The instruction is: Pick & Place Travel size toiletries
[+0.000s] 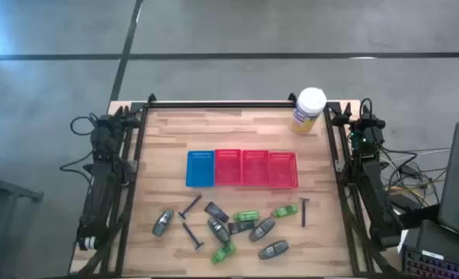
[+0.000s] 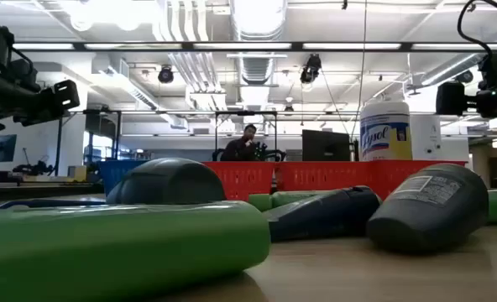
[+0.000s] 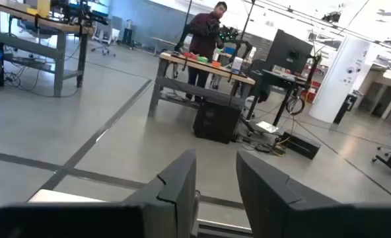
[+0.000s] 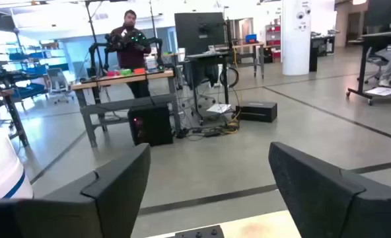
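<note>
The travel size toiletries lie loose on the wooden table's near half. Among them are grey oval bottles [image 1: 163, 223] [image 1: 274, 249], green bottles [image 1: 246, 216] [image 1: 223, 253], dark flat packs [image 1: 216, 211] and thin T-shaped razors [image 1: 189, 206] [image 1: 305, 211]. In the low view a green bottle [image 2: 122, 243] and a grey one [image 2: 429, 205] lie on their sides close by. My left arm [image 1: 98, 178] is folded along the table's left edge and my right arm [image 1: 367, 170] along the right edge. My left gripper [image 3: 215, 158] is open by a narrow gap. My right gripper [image 4: 210, 152] is open wide. Both point past the far edge, holding nothing.
A row of mesh trays crosses the table's middle: one blue [image 1: 200, 168], then three red [image 1: 228, 167] [image 1: 283, 170]. A big white-capped, yellow-labelled jar [image 1: 309, 108] stands at the far right corner. A person [image 3: 205, 33] stands at a bench in the room beyond.
</note>
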Available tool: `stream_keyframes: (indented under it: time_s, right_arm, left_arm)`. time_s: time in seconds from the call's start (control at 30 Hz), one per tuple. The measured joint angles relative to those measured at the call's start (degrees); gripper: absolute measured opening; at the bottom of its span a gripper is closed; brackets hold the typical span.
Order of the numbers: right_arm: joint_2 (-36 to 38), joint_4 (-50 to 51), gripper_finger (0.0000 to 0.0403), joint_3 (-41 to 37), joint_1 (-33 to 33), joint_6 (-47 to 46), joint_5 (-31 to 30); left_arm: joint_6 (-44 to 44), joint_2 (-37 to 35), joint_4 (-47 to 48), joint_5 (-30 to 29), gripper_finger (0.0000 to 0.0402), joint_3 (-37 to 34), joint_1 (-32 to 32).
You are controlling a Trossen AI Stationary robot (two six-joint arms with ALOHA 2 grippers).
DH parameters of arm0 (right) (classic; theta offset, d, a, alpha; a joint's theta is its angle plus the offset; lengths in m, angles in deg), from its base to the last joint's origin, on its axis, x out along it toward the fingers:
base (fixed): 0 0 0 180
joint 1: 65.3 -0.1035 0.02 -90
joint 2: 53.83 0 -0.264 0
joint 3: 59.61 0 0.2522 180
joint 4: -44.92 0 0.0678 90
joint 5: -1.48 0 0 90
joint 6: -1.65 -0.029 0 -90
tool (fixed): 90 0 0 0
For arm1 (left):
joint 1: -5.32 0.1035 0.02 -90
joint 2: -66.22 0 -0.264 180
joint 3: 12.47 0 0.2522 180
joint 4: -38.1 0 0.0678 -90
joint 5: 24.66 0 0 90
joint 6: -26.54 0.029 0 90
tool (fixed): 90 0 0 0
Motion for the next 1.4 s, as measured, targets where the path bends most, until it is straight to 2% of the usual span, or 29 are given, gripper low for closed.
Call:
stream_keyframes:
  time_s: [0.43, 0.67, 1.4]
  right_arm:
    - [0.0, 0.0, 0.0353, 0.0, 0.0, 0.0, 0.0]
    - [0.0, 0.0, 0.0361, 0.0, 0.0, 0.0, 0.0]
    - [0.0, 0.0, 0.0299, 0.0, 0.0, 0.0, 0.0]
  left_arm:
    - [0.0, 0.0, 0.0, 0.0, 0.0115, 0.0, 0.0]
    - [0.0, 0.0, 0.0, 0.0, 0.0115, 0.0, 0.0]
    - [0.0, 0.0, 0.0, 0.0, 0.0115, 0.0, 0.0]
